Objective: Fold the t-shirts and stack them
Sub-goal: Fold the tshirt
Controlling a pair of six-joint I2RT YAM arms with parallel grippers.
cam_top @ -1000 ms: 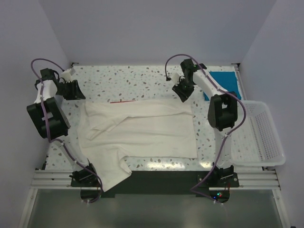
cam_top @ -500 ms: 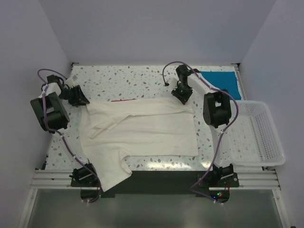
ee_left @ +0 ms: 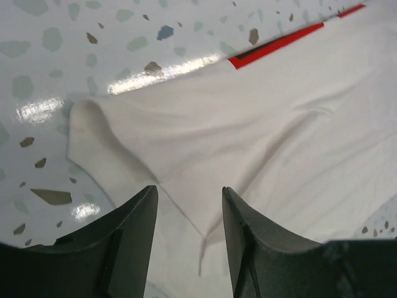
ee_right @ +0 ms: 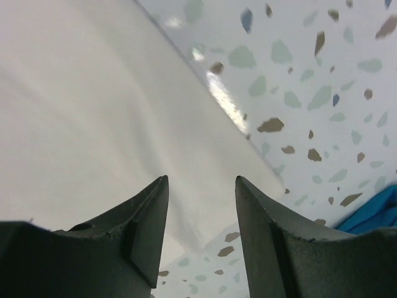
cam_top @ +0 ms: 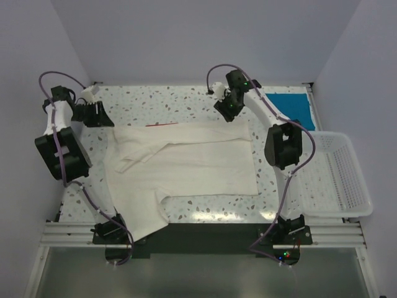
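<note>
The cream-white t-shirt [cam_top: 186, 161] lies spread on the speckled table, with one part hanging over the near edge. A thin red strip [cam_top: 162, 124] shows at its far edge. My left gripper [cam_top: 104, 119] hovers over the shirt's far left corner [ee_left: 205, 136], open, with cloth [ee_left: 186, 248] below the gap and nothing gripped. My right gripper [cam_top: 227, 113] stands open above the far right corner [ee_right: 93, 124], where the hem [ee_right: 248, 158] meets the table. The folded teal-blue t-shirt [cam_top: 291, 107] lies at the back right, and a bit of it [ee_right: 379, 214] shows in the right wrist view.
A white lattice basket [cam_top: 344, 177] sits off the table's right edge. White walls close in the table at the back and on both sides. The arm bases stand on the rail [cam_top: 198, 234] at the near edge.
The cream shirt has slid toward the back, so less of it hangs over the near edge. Both grippers dipped to its far corners, then lifted and opened wider.
</note>
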